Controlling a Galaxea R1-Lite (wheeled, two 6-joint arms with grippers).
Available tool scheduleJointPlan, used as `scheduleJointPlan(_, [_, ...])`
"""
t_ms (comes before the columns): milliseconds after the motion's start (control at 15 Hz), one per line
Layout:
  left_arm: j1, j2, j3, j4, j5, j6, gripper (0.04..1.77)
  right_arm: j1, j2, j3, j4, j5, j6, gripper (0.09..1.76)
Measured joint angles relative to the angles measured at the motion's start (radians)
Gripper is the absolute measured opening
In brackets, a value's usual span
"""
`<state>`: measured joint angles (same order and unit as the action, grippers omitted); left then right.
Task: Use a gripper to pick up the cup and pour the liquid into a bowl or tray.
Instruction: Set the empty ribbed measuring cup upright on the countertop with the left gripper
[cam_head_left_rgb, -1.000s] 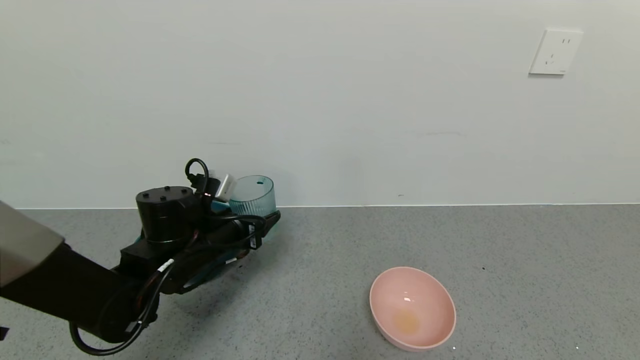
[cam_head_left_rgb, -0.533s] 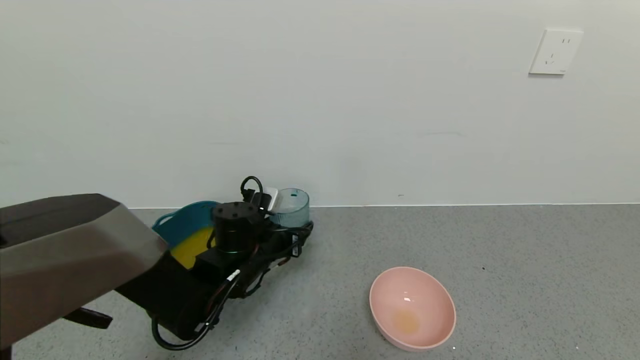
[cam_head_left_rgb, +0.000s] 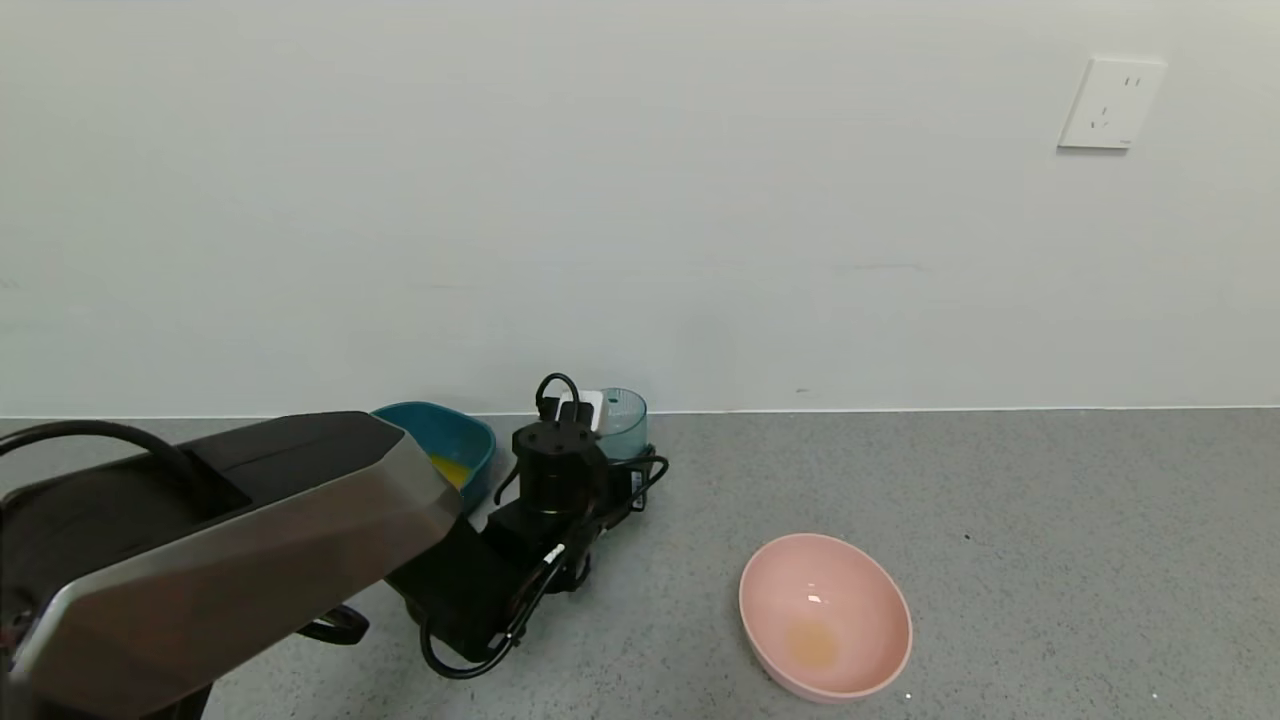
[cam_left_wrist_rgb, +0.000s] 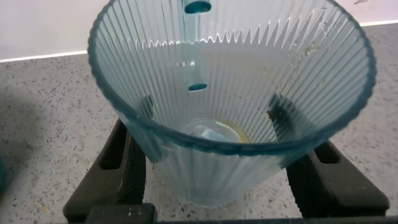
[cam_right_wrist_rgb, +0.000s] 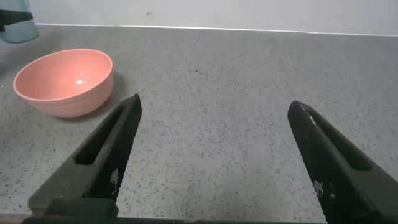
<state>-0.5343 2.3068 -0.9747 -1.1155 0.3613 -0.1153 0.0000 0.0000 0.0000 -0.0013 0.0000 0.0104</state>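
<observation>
My left gripper (cam_head_left_rgb: 626, 447) is shut on the cup (cam_head_left_rgb: 623, 420), which stands upright close to the wall, just right of the dark teal tub (cam_head_left_rgb: 478, 427). In the left wrist view the cup (cam_left_wrist_rgb: 230, 81) fills the frame between the black fingers (cam_left_wrist_rgb: 127, 165). Only a thin yellow trace of liquid (cam_left_wrist_rgb: 239, 132) lies at its bottom. The cup's base is at or just above the counter. The tub holds orange-yellow liquid (cam_head_left_rgb: 449, 469); my left arm hides part of it. My right gripper (cam_right_wrist_rgb: 214, 107) is open and empty over bare counter.
A round pink bowl (cam_head_left_rgb: 825, 615) with a faint yellow stain sits on the grey counter to the right; it also shows in the right wrist view (cam_right_wrist_rgb: 62, 81). The white wall runs close behind the cup and tub. A wall socket (cam_head_left_rgb: 1110, 103) is high on the right.
My left arm has carried the cup right, away from above the tub, and down towards the counter. The tub with its liquid has come into view.
</observation>
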Motion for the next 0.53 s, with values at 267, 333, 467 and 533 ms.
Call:
scheduleJointPlan(267, [0.006,0.058,-0.056,-0.003,0.066,-0.050,1.27,0.000,0.000,0.000,0.000,0.000,0.000,1.71])
scheduleJointPlan(333, [0.006,0.075,-0.066,-0.013,0.086,-0.052,1.27,0.000,0.000,0.000,0.000,0.000,0.000,1.71])
scheduleJointPlan(467, [0.006,0.109,-0.077,-0.058,0.109,-0.048,1.27,0.000,0.000,0.000,0.000,0.000,0.000,1.71])
scheduleJointPlan(533, [0.004,0.123,-0.079,-0.066,0.110,-0.047,1.27,0.000,0.000,0.000,0.000,0.000,0.000,1.71])
